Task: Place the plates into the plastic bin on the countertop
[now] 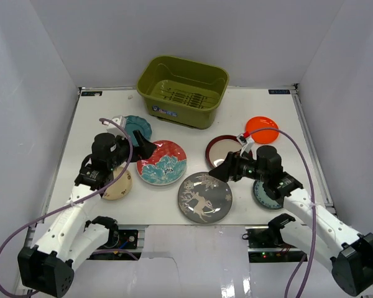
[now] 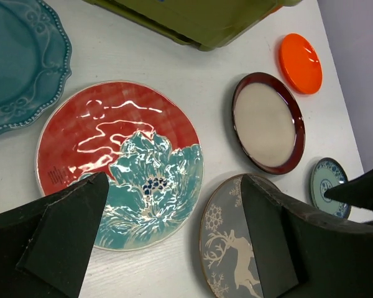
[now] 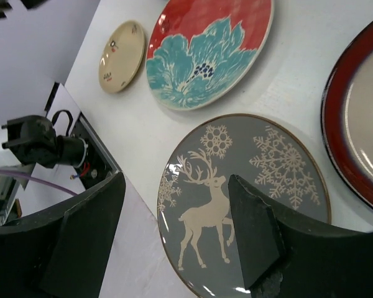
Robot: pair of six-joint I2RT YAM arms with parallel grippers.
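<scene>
Jaws wide, left pincer [image 2: 174,186] facing red plate [image 2: 112,133], right pincer [image 3: 177,186] facing deer plate [image 3: 202,214]

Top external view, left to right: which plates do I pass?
cream plate → red flower plate → deer plate → orange plate

place: robot lab test cell | white walls [image 1: 174,31] enclosing white countertop [image 1: 255,105] | exposed purple cables [image 1: 308,174]
</scene>
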